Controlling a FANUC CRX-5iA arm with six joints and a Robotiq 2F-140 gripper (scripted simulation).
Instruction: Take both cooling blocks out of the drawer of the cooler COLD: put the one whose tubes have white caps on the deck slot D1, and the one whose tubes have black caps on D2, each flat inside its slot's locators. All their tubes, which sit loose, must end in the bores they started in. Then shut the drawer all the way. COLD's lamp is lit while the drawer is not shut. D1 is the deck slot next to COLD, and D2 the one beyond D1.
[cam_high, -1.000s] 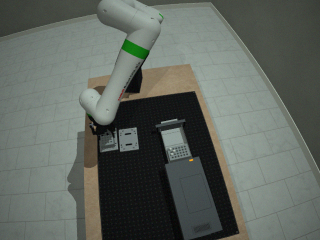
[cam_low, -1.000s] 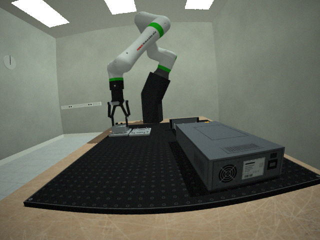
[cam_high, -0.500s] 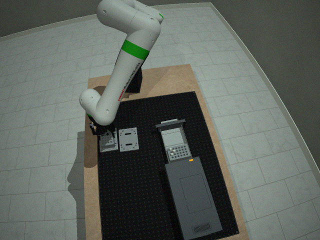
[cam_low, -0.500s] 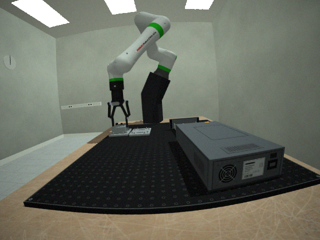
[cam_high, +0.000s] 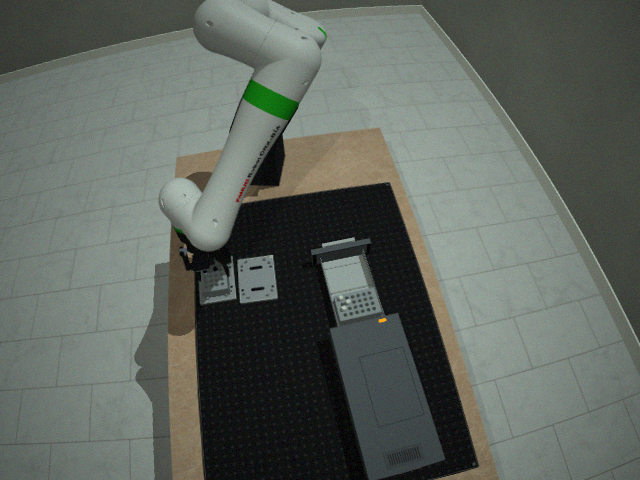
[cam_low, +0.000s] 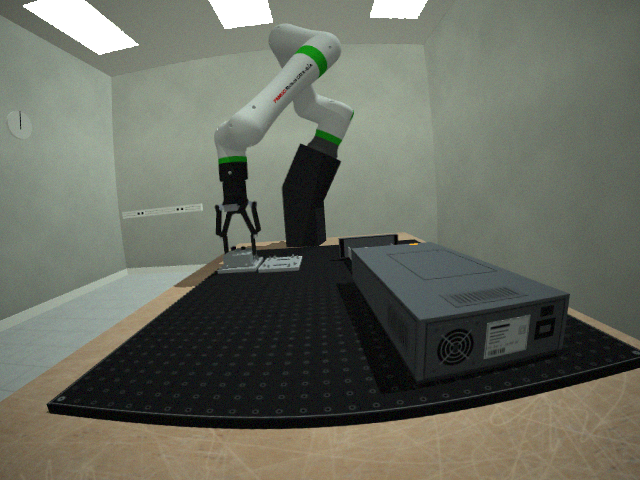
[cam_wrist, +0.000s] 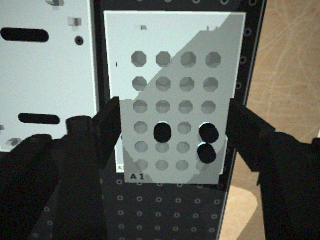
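My gripper (cam_wrist: 172, 112) is shut on the grey cooling block (cam_wrist: 172, 100) with three black-capped tubes (cam_wrist: 206, 141). It holds the block by its long sides over deck slot D2, the far slot from COLD. I cannot tell whether the block rests on the slot or hangs just above it. The gripper also shows in the exterior view (cam_low: 238, 250). Slot D1 (cam_high: 256, 279) beside it is a bare plate. The other block, with white-capped tubes (cam_high: 356, 303), sits in COLD's open drawer (cam_high: 347, 276), close to the cooler body.
COLD (cam_high: 385, 392) is a grey box on the right of the black perforated deck, and its orange lamp (cam_high: 382, 320) is lit. The drawer's front panel (cam_high: 341, 246) sticks out toward the arm's base. The deck's left edge runs just beyond D2.
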